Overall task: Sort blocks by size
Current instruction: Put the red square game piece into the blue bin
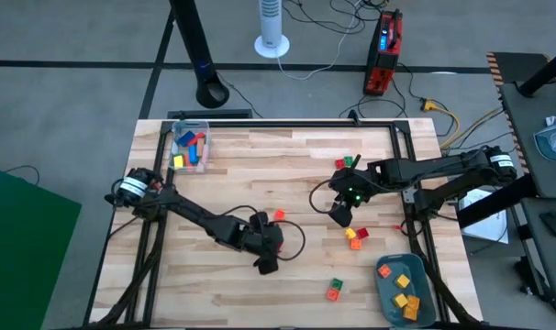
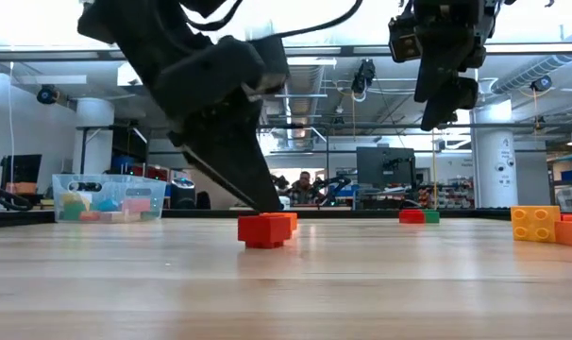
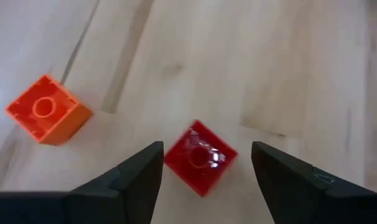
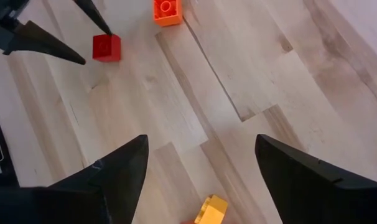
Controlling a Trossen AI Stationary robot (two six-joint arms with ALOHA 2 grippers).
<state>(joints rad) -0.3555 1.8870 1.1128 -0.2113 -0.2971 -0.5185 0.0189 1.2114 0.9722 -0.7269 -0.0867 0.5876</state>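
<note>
Left end effector (image 3: 204,171) lowered to the desk (image 1: 260,165), fingers spread on either side of a small red block (image 3: 200,157), neither finger visibly touching it. Small red block flat on the wood near the desk's middle, an orange block (image 3: 46,110) close beside it. Same pair seen from table height as a red cube (image 2: 264,229) with orange just behind, dark fingertips coming down onto it.

Right end effector (image 4: 201,165) held up above the desk on the right half, fingers apart, nothing between them. Beneath and near it, a yellow block (image 4: 209,209) on the wood; farther off, the left fingers around the red cube.

More blocks scattered on the right side: red and green ones (image 1: 348,163) toward the far edge, orange and yellow ones (image 1: 355,236) below the right arm, a green and orange pair (image 1: 335,290) near the front edge.

Grey-blue tray (image 1: 384,286) at the front right corner, holding yellow and orange blocks. Clear plastic box (image 1: 175,137) at the far left corner, holding blocks of mixed colours.
</note>
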